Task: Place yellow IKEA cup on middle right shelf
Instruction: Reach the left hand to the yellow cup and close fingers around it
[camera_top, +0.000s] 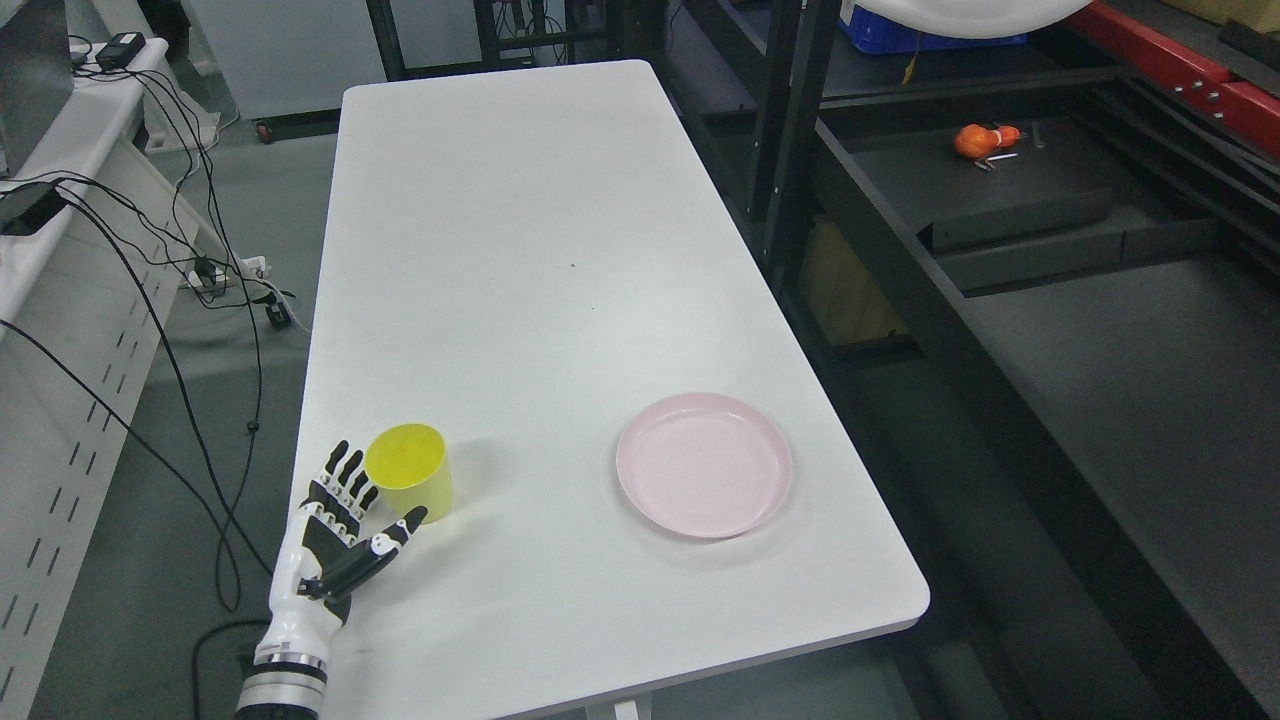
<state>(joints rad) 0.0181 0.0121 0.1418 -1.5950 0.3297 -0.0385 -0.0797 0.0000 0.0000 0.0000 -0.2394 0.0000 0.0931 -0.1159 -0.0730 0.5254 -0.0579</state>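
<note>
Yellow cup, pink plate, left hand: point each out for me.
yellow cup (408, 472), head view, on its open top.
pink plate (703, 463), head view, on its bare centre.
left hand (340, 525), head view, on its palm.

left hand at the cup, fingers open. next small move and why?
Probably close the left hand around the yellow cup. The spread fingers sit at its left side, the thumb reaches under its near side, and it stands upright on the table, ungrasped.

So the yellow IKEA cup (408, 482) is a plain bright-yellow tumbler with no handle, standing upright with its open mouth up, near the front left corner of the white table, while the dark shelf (1130, 400) sits off to the right.
</note>
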